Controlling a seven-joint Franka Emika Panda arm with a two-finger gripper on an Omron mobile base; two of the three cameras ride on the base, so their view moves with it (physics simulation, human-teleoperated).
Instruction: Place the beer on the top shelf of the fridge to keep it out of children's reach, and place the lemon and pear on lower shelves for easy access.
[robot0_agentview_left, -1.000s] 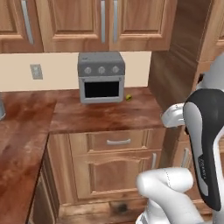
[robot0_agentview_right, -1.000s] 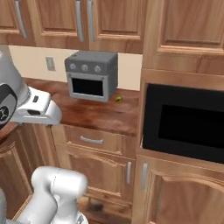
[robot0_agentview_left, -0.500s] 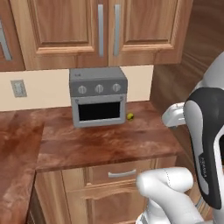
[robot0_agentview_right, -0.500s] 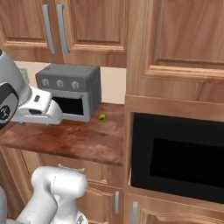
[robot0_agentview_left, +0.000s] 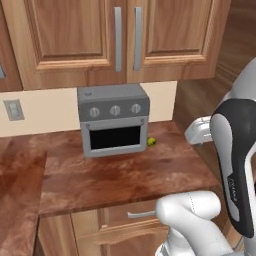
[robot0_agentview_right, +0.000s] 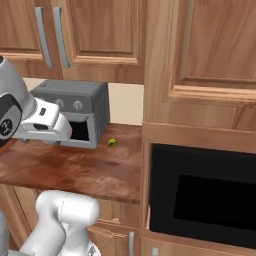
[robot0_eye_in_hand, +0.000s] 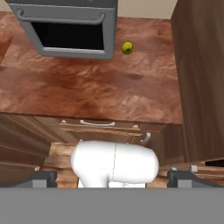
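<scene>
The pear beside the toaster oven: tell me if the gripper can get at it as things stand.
Probably yes. The pear sits alone on the open counter, right of the toaster oven, nothing over it. The gripper, jaws wide, hangs back above the counter's front edge, so it must reach forward.

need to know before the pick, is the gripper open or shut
Open: in the hand view the gripper has its two dark fingertips far apart at the bottom corners, nothing between them.

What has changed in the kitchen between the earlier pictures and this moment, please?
The base has driven closer to the counter, so the whole scene has shifted and the toaster oven looms larger. Nothing was taken hold of or let go. The pear stays on the counter beside the toaster oven, and the pincer stays open and empty.
</scene>
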